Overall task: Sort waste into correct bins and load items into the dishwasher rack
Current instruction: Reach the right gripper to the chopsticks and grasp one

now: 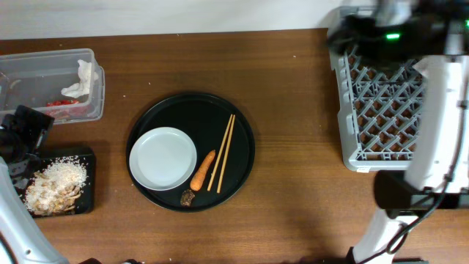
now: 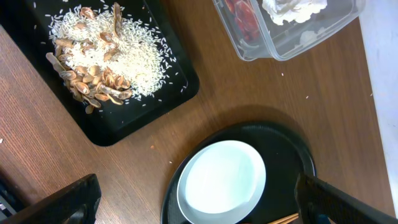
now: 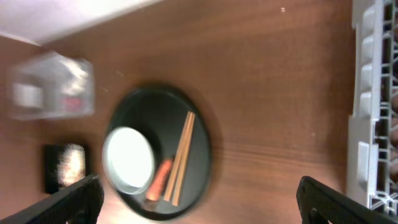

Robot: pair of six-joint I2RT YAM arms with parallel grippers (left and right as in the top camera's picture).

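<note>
A white plate [image 1: 163, 158], an orange carrot [image 1: 203, 170], two wooden chopsticks [image 1: 222, 152] and a small dark scrap [image 1: 187, 197] lie on a round black tray [image 1: 190, 110]. The clear tub [image 1: 29, 81] holds white tissue [image 1: 84, 77] and a red wrapper [image 1: 62, 104]. Rice and beige scraps [image 1: 55, 187] fill the shallow black tray [image 1: 86, 158]. My left gripper [image 2: 199, 208] hangs open and empty high over the shallow tray [image 2: 143, 112]. My right gripper [image 3: 208, 205] is open and empty, up at the grey rack's [image 1: 381, 110] far left corner.
The round tray [image 3: 199, 124] sits mid-table, with bare wood between it and the rack [image 3: 373, 93]. The right arm's white links [image 1: 432, 147] stretch over the rack's right side. The right wrist view is blurred.
</note>
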